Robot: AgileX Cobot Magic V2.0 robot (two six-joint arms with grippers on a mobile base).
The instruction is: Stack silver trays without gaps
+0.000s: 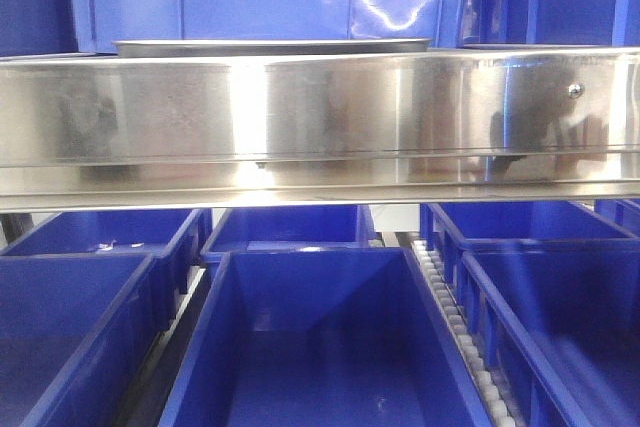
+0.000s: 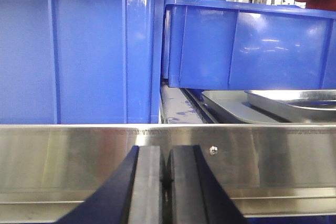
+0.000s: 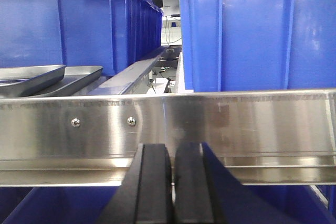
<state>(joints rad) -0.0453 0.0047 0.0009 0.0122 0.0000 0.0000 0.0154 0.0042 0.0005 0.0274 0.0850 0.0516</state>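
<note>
Two silver trays lie on the shelf behind the steel rail. In the left wrist view one tray [image 2: 226,107] lies flat and a second tray [image 2: 296,102] rests in it, raised and askew. In the right wrist view they show at the far left, upper tray [image 3: 29,77] over lower tray [image 3: 84,74]. The front view shows only a tray rim [image 1: 270,47] above the rail. My left gripper [image 2: 166,153] is shut and empty, below and in front of the rail. My right gripper [image 3: 173,150] is shut and empty, also in front of the rail. Neither touches a tray.
A long steel shelf rail [image 1: 320,117] with screws spans the front. Tall blue bins [image 2: 79,51] [image 3: 252,30] stand on the shelf beside the trays. Open blue bins [image 1: 320,347] sit on the lower level with a roller track [image 1: 450,317]. People stand in the background.
</note>
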